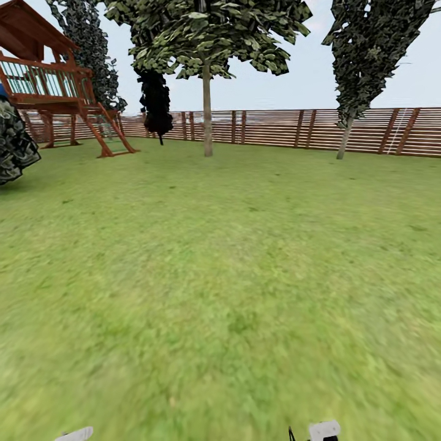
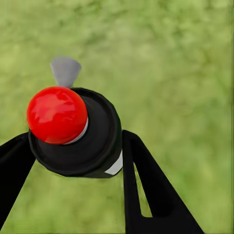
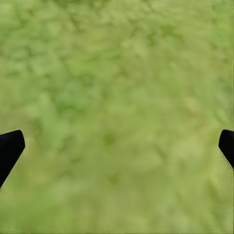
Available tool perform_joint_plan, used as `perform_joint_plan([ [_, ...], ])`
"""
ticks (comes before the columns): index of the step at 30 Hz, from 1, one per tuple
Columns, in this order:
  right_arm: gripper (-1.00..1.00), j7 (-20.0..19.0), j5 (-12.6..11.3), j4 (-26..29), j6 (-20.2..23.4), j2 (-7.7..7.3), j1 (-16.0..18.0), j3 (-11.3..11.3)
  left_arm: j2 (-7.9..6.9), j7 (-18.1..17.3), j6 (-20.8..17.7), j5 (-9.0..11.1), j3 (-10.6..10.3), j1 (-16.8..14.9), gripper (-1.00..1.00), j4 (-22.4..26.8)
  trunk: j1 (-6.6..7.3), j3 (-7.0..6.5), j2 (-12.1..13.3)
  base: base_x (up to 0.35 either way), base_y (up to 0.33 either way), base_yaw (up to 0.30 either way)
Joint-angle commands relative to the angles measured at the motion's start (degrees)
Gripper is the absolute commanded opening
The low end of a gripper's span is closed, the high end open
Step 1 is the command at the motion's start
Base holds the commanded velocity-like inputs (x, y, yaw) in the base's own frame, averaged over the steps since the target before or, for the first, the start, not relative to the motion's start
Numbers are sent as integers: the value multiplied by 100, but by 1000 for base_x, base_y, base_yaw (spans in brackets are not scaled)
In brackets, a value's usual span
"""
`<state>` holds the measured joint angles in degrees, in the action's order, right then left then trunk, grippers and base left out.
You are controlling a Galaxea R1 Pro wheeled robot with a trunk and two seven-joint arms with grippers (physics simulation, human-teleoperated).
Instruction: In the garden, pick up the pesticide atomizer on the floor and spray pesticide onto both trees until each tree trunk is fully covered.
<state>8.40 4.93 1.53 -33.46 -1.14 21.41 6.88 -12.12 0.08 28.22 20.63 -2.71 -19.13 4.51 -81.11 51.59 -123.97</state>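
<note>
My left gripper [image 2: 73, 146] is shut on the pesticide atomizer [image 2: 92, 141], a dark bottle with a red top [image 2: 57, 114], a white label edge and a grey nozzle piece [image 2: 65, 70]. It hangs above blurry green grass [image 2: 170, 63]. My right gripper [image 3: 119, 146] is open, with only lawn between its black fingertips [image 3: 10, 146]. In the head view, a tree with a straight grey-tan trunk [image 1: 207, 113] stands far ahead near the fence. A second tree with a pale leaning trunk [image 1: 345, 139] stands at the far right.
A reddish-brown slat fence [image 1: 275, 128] closes the far side of the lawn [image 1: 220, 275]. A wooden play tower [image 1: 55, 92] stands far left, beside a black narrow tree [image 1: 156, 104]. A dark leafy bush [image 1: 13, 147] juts in at the left edge.
</note>
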Motion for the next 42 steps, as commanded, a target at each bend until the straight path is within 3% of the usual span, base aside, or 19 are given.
perform_joint_plan([
  [1,100,58,52,-4,-2,0,3,32,-1,1,17,31,-28,-3,-100,-3,-3,5,-2,339,0,0],
  [42,100,59,52,-4,-2,0,3,32,-10,1,11,35,-28,-3,-100,-3,-3,5,-2,339,0,0],
])
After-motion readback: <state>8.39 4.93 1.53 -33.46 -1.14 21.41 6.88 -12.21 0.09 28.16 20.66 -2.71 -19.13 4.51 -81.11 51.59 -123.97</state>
